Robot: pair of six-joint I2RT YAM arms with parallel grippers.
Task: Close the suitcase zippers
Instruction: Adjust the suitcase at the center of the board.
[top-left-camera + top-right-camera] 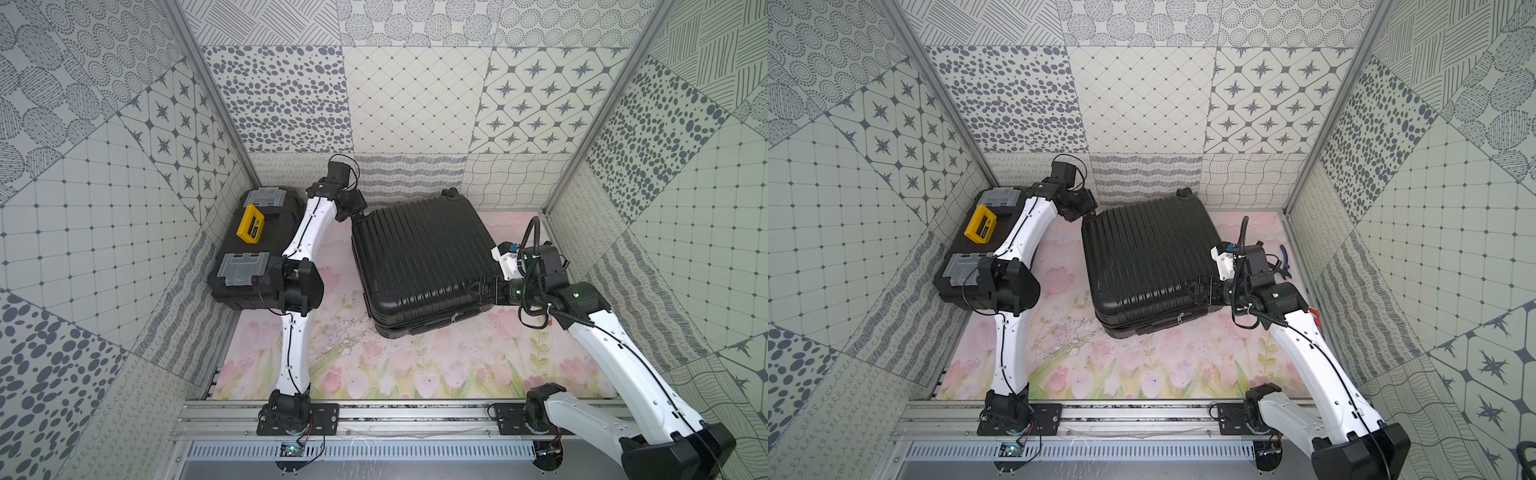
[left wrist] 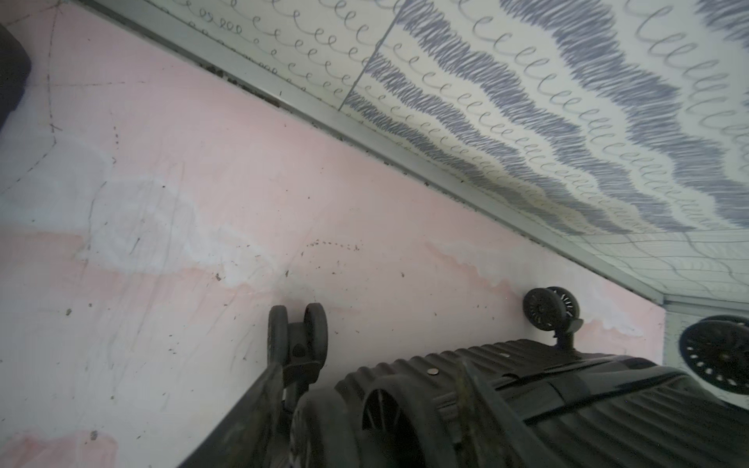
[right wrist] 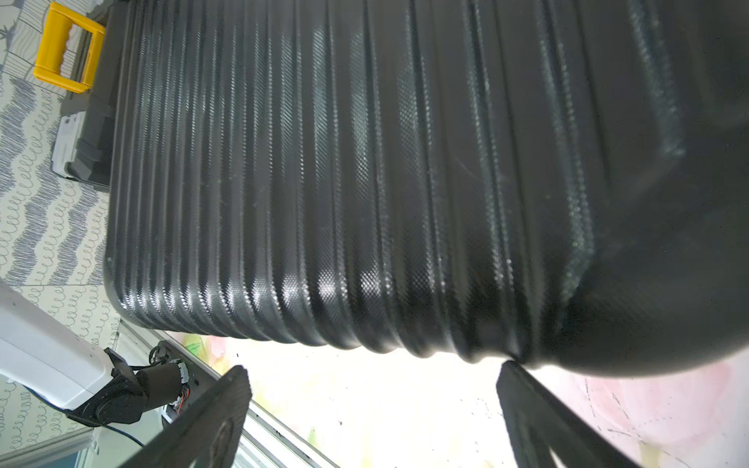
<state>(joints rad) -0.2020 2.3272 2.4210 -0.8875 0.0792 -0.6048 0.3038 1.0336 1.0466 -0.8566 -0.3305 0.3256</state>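
1. The suitcase [image 1: 419,257] lies flat on the worktop [image 1: 415,365]; our open right end effector [image 1: 483,287], at its corner, may shove it.
2. We cannot tell if the left end effector [image 1: 356,215] grips the wheel [image 2: 385,417]; it could slip.

The floral tabletop [image 1: 415,365] bears the suitcase [image 1: 419,266] and toolbox [image 1: 249,249].

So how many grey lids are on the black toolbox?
2. One lid sits at the toolbox's far end, the other lid at its near end, the yellow handle between them. The left arm hides part.
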